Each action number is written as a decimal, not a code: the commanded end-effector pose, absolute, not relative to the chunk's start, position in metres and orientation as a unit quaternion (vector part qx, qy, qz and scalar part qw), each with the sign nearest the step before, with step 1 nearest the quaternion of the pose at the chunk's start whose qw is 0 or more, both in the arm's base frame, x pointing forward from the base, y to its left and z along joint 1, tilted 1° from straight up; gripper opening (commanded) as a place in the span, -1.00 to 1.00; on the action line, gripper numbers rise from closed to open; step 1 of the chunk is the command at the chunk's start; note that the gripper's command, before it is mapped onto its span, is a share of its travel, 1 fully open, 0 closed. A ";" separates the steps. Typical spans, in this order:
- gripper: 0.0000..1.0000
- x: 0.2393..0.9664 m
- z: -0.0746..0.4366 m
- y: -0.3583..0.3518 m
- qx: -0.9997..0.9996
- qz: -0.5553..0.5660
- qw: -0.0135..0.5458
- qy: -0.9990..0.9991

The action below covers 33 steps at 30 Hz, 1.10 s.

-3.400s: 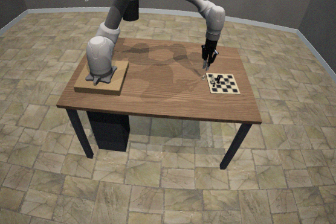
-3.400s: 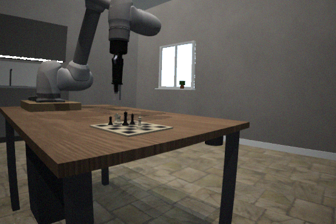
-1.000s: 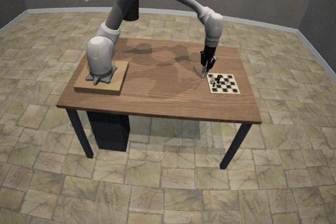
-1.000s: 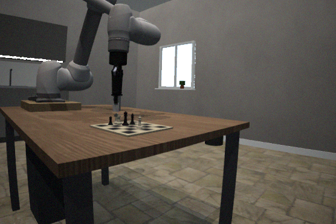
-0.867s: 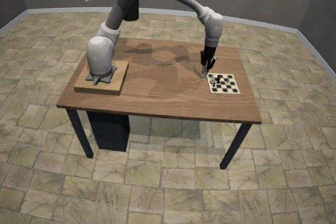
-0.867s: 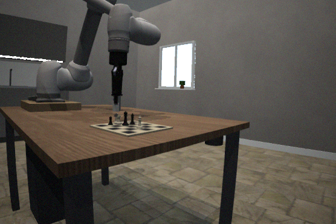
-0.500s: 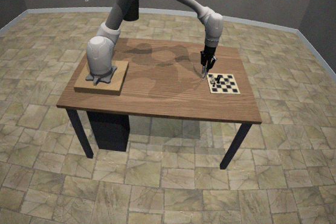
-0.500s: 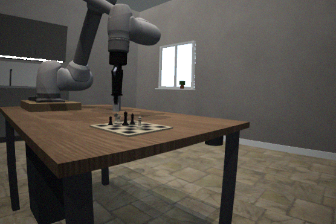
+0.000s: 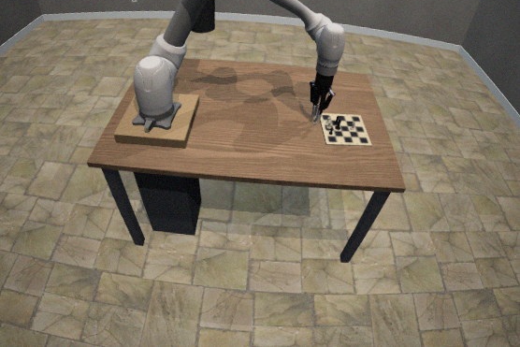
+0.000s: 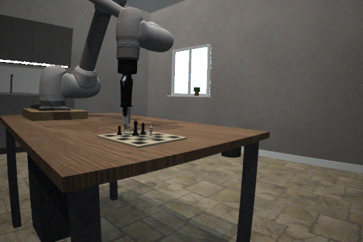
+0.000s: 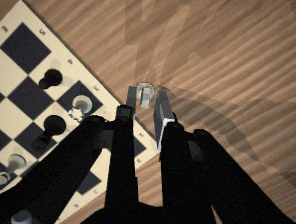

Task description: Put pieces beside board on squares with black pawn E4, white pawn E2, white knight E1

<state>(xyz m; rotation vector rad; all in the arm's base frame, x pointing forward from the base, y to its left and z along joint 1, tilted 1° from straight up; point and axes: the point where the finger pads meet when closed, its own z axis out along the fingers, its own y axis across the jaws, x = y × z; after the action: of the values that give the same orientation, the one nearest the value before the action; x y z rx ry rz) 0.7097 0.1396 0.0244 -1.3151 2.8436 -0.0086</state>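
My gripper (image 9: 316, 120) (image 10: 126, 127) (image 11: 145, 101) is pointed down beside the board (image 9: 356, 140) (image 11: 17, 10), near its rank 1 corner. Its fingers are partly open, with visible gaps to a small white piece (image 11: 145, 91) that stands on the table between them. The piece looks like the white knight, but its shape is unclear. The black pawn (image 9: 330, 131) (image 10: 119, 131) (image 11: 52, 77) stands upright on E4. The left finger hides E2 in the wrist view, and I cannot make out the white pawn for certain.
A white rook-like piece (image 11: 81, 104) stands on E3, close to the left finger. A tall black piece (image 9: 338, 126) (image 11: 54, 125) and another white piece (image 10: 151, 131) (image 11: 16, 161) stand farther in on the board.
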 end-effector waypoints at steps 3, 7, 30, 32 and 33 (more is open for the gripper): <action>-0.56 0.710 0.014 0.140 -0.420 -0.003 0.004 0.908; -0.56 0.710 0.008 0.140 -0.420 -0.003 0.004 0.908; -0.56 0.710 0.004 0.140 -0.420 -0.003 0.004 0.908; -0.56 0.710 0.004 0.140 -0.420 -0.003 0.004 0.908; -0.56 0.710 0.004 0.140 -0.420 -0.003 0.004 0.908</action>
<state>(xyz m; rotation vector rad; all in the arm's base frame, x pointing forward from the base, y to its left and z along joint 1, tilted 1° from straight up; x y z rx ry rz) 0.7099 0.1396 0.0035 -1.3150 2.8435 -0.0086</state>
